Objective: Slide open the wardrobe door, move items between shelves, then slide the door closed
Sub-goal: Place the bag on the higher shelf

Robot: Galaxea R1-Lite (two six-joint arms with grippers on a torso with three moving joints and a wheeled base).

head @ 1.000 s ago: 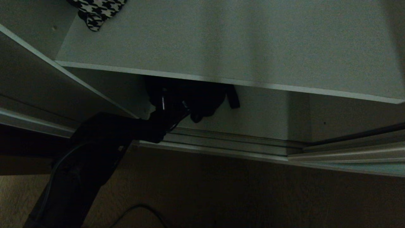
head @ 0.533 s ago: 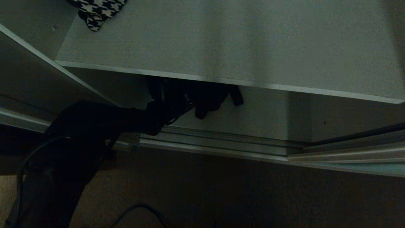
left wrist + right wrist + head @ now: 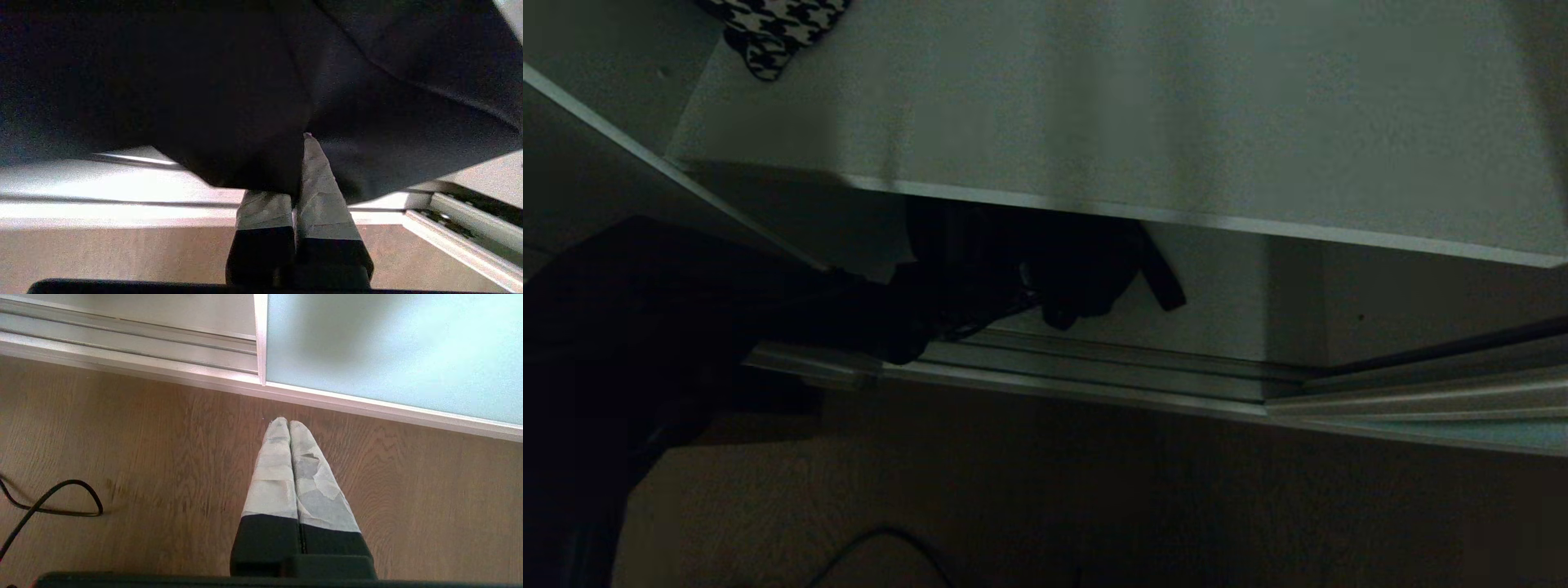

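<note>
A soft black bag (image 3: 1054,261) hangs just under the front edge of the upper shelf (image 3: 1176,122), over the lower shelf (image 3: 1225,302). Its strap (image 3: 1164,286) dangles to the right. My left gripper (image 3: 988,298) reaches in from the left and is shut on the bag's fabric. In the left wrist view the bag (image 3: 229,102) drapes over the left gripper (image 3: 297,163) and hides one fingertip. My right gripper (image 3: 288,424) is shut and holds nothing, low over the wooden floor, near the edge of the frosted teal sliding wardrobe door (image 3: 388,347).
A black-and-white houndstooth item (image 3: 772,33) lies at the back left of the upper shelf. The silver door track (image 3: 1094,376) runs along the wardrobe's foot. A black cable (image 3: 53,498) loops on the wooden floor (image 3: 1094,506).
My left arm has swung up and to the left in the head view. The bag and its strap have shifted a little to the right under the shelf edge.
</note>
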